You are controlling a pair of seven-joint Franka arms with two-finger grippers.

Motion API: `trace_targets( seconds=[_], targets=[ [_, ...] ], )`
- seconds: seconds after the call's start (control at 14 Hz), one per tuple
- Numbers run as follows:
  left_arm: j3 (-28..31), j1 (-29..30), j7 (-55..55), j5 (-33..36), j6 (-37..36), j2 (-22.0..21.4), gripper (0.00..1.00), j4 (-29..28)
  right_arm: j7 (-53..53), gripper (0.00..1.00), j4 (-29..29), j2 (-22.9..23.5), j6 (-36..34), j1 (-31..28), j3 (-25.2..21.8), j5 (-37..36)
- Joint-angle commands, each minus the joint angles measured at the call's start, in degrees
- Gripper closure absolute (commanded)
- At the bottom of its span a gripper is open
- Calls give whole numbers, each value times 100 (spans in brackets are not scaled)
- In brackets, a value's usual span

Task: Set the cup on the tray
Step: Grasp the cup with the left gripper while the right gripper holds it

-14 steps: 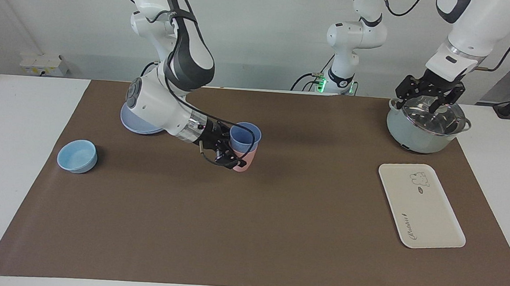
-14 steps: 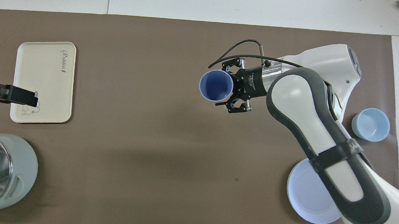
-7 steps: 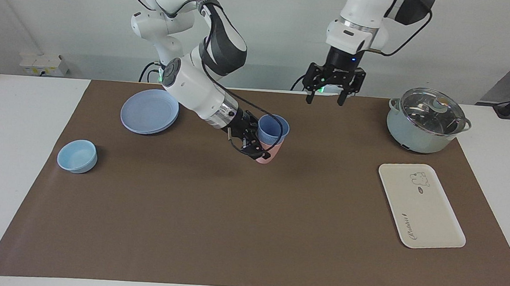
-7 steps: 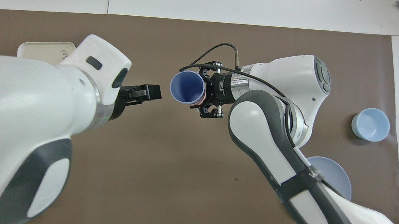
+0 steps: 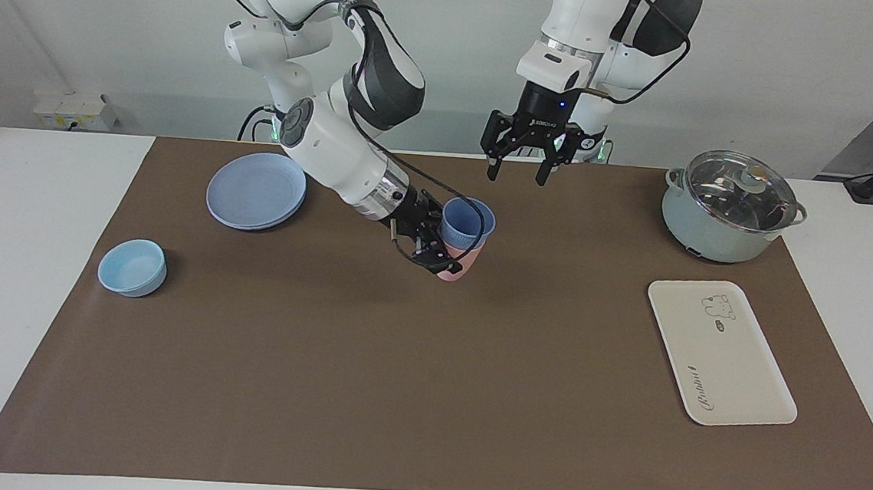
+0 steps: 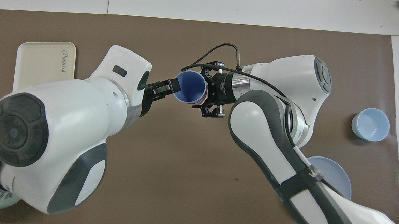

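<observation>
Two nested cups, periwinkle cup inside pink cup, are pinched in the right gripper above mid-table. Left gripper, fingers spread, hangs above them. Tray sits bare at the left arm's end; separation, handover and placement remain.

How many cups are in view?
2: the blue cup is nested in the pink cup, both in the right claw over mid-table. None appear hidden.

The left claw, open, has come from the tray's side and now hangs above the cup. The right claw has carried that cup, nested in a pink one, from beside the plate toward mid-tabletop.
</observation>
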Motion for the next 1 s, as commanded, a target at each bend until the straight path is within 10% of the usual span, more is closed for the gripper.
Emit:
trace_targets(
  seconds=[0.0,0.36,0.93],
  targets=[
    [30,-63,-289,-128,442,128,19,-116,119,100,-123,-116,104,-14,20,-141],
    [30,-125,-386,-128,742,427,31,-107,119,100,-132,-116,104,-14,20,-203],
    [39,-292,-667,-120,927,585,100,-90,119,100,-158,-116,87,-31,20,-317]
  ],
)
